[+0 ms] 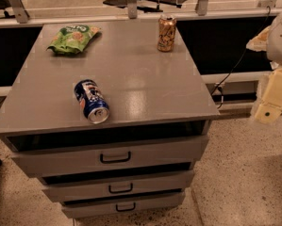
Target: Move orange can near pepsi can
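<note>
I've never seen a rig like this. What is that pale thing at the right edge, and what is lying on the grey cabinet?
This is a single picture from one camera, looking down at a grey cabinet with drawers. The pale shape at the right edge is the end of the robot's arm, which carries its gripper, a two-fingered hand. It hangs beside the cabinet's right side, away from everything on top. An orange can stands upright near the back right corner. A pepsi can lies on its side near the front left. A green chip bag lies at the back left. The gripper holds none of them.
</note>
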`<action>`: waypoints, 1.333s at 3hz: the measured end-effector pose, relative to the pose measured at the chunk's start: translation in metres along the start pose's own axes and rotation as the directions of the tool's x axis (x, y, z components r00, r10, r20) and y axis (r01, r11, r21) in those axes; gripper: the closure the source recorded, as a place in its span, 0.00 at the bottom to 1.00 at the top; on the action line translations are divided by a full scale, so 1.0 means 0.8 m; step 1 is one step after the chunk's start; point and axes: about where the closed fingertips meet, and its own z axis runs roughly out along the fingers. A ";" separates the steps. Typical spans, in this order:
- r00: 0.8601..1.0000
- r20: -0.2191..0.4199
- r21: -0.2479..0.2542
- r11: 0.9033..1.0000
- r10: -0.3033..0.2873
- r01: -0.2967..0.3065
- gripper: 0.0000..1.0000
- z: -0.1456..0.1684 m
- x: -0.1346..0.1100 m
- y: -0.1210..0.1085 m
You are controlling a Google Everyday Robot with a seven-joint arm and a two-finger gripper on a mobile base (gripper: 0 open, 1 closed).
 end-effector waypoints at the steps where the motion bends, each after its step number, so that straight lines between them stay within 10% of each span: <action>1: 1.000 0.000 0.000 1.000 0.000 0.000 0.00 0.000 0.000 0.000; 2: 0.998 0.068 -0.003 1.000 0.001 -0.001 0.00 0.014 -0.003 -0.014; 4: 0.935 0.354 -0.011 1.000 0.014 -0.011 0.00 0.077 -0.038 -0.123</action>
